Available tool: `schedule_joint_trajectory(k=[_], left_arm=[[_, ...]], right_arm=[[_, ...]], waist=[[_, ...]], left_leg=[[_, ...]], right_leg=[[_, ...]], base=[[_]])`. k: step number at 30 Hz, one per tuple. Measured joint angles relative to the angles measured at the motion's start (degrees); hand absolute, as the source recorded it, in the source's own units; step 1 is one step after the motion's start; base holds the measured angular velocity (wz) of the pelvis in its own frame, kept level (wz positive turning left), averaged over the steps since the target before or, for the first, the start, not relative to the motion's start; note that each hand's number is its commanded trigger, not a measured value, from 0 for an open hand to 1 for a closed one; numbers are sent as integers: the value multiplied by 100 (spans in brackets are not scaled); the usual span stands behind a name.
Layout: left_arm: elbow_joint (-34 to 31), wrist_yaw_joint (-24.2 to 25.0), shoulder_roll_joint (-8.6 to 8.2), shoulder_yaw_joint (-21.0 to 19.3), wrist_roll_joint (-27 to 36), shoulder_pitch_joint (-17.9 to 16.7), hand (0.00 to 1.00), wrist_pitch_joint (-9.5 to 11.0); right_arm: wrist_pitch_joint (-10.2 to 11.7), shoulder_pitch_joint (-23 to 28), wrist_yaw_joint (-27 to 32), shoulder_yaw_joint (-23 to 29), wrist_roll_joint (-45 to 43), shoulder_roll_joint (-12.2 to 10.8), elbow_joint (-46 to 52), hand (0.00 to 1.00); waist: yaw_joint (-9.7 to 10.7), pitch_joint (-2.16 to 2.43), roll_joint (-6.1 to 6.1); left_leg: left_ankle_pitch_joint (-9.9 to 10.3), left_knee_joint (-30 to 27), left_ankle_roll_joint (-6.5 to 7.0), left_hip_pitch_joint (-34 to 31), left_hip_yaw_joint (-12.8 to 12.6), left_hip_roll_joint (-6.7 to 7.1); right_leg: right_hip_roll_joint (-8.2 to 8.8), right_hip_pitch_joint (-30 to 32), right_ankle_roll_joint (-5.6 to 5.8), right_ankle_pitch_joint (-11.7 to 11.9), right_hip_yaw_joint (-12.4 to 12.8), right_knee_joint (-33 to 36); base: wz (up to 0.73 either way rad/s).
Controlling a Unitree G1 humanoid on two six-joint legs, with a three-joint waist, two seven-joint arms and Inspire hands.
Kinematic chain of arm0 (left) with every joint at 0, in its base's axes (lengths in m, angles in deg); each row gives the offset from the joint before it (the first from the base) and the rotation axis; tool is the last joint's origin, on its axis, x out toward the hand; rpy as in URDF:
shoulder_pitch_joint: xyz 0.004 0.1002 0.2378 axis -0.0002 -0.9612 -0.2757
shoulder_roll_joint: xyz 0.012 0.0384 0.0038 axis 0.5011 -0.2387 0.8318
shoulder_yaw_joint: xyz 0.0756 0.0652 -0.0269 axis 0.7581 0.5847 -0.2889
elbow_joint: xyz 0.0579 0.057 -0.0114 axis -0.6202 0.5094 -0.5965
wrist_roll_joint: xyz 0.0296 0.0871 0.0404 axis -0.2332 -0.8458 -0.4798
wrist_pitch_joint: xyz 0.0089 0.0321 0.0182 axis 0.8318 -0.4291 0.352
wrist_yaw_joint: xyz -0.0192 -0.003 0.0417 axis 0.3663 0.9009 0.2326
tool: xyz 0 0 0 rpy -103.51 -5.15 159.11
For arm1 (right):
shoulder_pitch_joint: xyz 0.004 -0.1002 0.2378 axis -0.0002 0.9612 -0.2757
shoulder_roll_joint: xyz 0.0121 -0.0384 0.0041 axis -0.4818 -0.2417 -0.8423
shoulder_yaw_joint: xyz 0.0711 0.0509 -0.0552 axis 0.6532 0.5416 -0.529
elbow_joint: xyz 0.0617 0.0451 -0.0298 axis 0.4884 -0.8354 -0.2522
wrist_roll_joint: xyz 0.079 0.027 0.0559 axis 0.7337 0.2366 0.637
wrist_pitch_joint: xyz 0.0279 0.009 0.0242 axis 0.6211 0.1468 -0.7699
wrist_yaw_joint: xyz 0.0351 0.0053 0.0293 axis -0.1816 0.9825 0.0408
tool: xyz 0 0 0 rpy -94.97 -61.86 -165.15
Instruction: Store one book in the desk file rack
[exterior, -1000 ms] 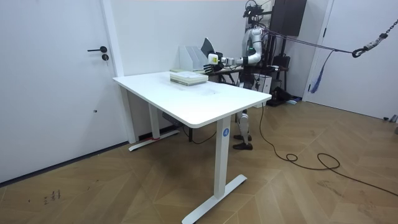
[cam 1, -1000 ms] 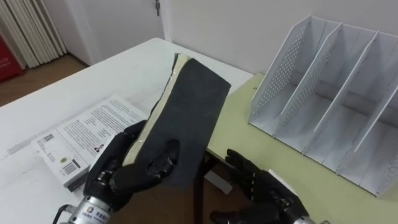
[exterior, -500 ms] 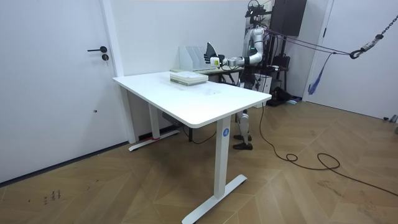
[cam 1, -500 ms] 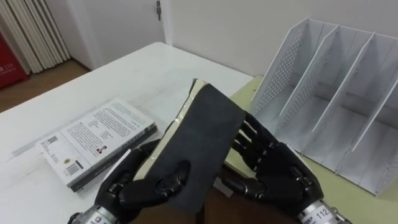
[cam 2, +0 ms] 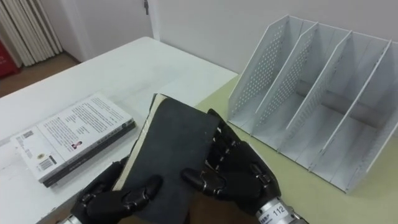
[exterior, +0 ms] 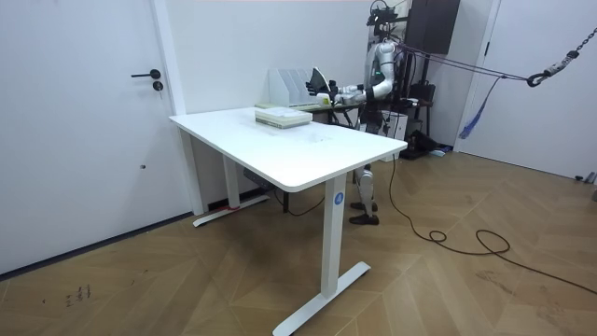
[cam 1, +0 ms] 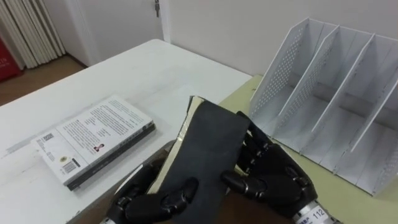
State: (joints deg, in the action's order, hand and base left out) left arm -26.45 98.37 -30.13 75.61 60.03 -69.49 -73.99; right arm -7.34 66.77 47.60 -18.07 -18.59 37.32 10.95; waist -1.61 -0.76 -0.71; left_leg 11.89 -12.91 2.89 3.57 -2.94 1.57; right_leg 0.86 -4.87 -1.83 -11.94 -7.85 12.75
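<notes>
A dark book [cam 1: 208, 146] is held tilted in the air, over the place where the edge of the white table [cam 1: 143, 74] meets the green desk [cam 1: 244, 98]. It is grasped by the left hand only. The left hand [cam 1: 152, 199] is wrapped round its lower end with the thumb curled on the cover, and the right hand [cam 1: 277, 180] is open at its right edge, thumb on the cover. The rack [cam 1: 329, 93] stands on the desk, near the book but apart from it. A white book [cam 1: 93, 140] lies flat on the table, by the edge nearest the robot.

held book [cam 1: 208, 140]: charcoal cover, cream page edges
book on table [cam 1: 93, 140]: white, black print
file rack [cam 1: 280, 71]: white, dotted perforations
table [cam 1: 143, 68]: white
desk [cam 1: 239, 99]: pale green
</notes>
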Motion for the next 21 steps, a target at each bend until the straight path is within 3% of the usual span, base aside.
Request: schedule_joint_trajectory(k=[7, 8, 9, 10, 21], left_arm=[[0, 77, 115, 71, 144, -1, 100, -3], [0, 94, 160, 82, 187, 0, 100, -4], [0, 103, 174, 82, 209, 0, 100, -4], [2, 112, 188, 80, 231, 0, 100, -4], [4, 447, 229, 206, 460, -1, 100, -11]], right_arm=[[1, 6, -44, -193, 284, 100, 0, 0], [1, 5, -46, -238, 337, 161, 0, 25], [1, 4, -57, -256, 378, 170, 0, 74], [2, 3, -66, -293, 464, 184, 0, 100], [11, 9, -124, -457, 928, 231, 0, 100]], waist=[[-9, 15, -7], [-14, 16, -9], [-20, 16, -9], [-30, 17, -13], [-21, 35, -103]], left_leg=[[0, -43, 0, -110, -23, -10], [1, -45, 0, -108, -28, -13], [1, -45, -1, -103, -34, -14], [1, -45, -1, -100, -49, -16], [2, -58, 1, -98, -117, -35]], right_leg=[[-2, 90, -6, 7, 15, 67], [-2, 95, -6, 7, 17, 85], [-2, 96, -6, 7, 24, 86], [-3, 96, -6, 7, 34, 87], [-12, 95, -10, 39, 79, 116]], base=[[-1], [-3], [-4], [-4], [-3]])
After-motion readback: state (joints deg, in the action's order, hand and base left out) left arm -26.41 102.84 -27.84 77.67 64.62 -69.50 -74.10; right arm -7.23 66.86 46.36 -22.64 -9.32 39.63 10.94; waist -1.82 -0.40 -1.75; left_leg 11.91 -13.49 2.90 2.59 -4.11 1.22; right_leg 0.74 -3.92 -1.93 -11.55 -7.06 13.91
